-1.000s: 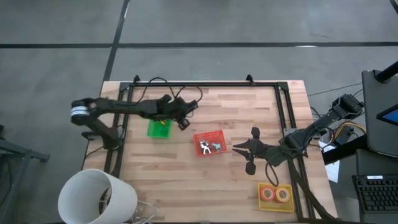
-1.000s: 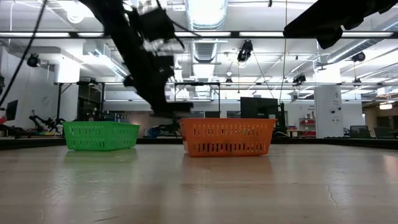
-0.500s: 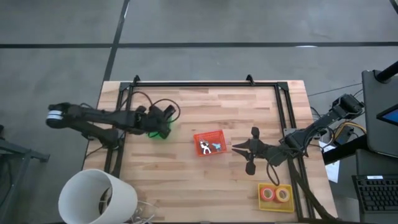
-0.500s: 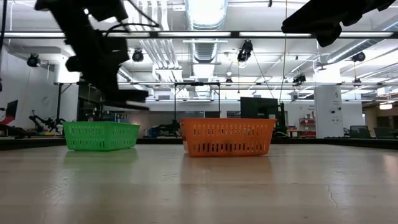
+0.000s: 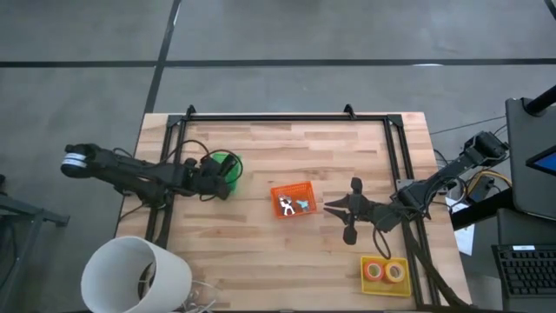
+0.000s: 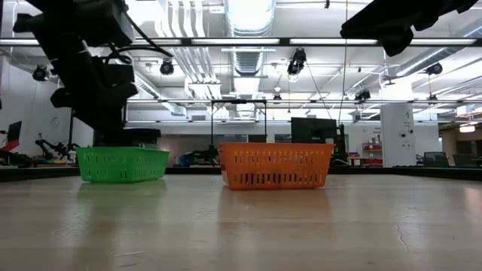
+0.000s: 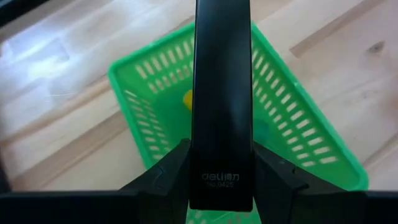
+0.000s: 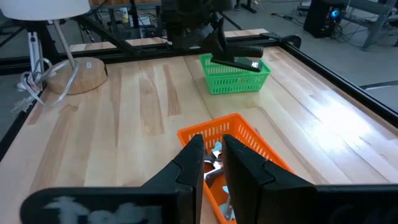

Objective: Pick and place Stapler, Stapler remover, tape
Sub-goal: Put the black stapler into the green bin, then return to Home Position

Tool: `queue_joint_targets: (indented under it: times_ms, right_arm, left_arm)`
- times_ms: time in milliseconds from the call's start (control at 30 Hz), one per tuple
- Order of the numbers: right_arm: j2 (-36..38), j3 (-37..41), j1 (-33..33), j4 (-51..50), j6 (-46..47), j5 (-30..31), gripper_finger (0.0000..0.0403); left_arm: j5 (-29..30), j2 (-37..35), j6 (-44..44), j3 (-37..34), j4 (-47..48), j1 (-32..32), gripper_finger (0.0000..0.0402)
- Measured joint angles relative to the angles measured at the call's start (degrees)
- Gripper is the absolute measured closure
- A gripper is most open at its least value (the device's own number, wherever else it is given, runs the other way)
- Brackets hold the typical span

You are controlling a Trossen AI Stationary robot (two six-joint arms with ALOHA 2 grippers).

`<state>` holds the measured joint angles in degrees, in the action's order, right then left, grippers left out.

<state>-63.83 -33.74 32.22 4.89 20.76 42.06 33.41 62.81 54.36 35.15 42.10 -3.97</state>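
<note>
My left gripper (image 5: 215, 179) is shut on the black stapler (image 7: 221, 93), which hangs just over the green bin (image 5: 228, 164) at the table's left. In the low view the stapler (image 6: 138, 135) lies about level, slightly above the bin's rim (image 6: 124, 150). A small yellow thing (image 7: 186, 98) lies in that bin. The orange bin (image 5: 292, 200) at mid-table holds pale staple removers (image 5: 295, 206). Two tape rolls (image 5: 374, 270) lie in the yellow bin (image 5: 385, 285) at the near right. My right gripper (image 8: 212, 163) hovers right of the orange bin, its fingers a narrow gap apart with nothing between them. My left gripper pinches the stapler's two long sides near its labelled end (image 7: 221, 180) between its two fingers (image 7: 166, 177). The fingers slant down from the table's left side and lie along the stapler, which juts forward past them. It hangs clear of the green bin.
A white lamp (image 5: 135, 274) stands at the near left corner, its base (image 8: 71, 74) on the wood. A black frame rail (image 5: 278, 117) runs along the far edge and down both sides. Bare wood lies between the bins and along the near edge.
My left gripper has carried the stapler from the gap between the green and orange bins toward the table's left edge, to above the green bin. It has sunk and rolled on the way. The stapler now hangs just over the bin's rim.
</note>
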Motion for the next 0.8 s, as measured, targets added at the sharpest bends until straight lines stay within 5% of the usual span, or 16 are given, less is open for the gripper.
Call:
queue_joint_targets:
  times_ms: [567,800]
  right_arm:
    - [0.0,0.5,0.0,0.1,0.2,0.0,0.0351]
    - [0.0,1.5,-2.2,0.9,1.6,-2.5,0.0365]
  left_arm:
    - [-0.3,-0.4,-5.9,-2.8,-11.5,0.0,0.0175]
    - [-3.3,-0.1,-20.5,-3.5,-32.8,-0.1,0.0229]
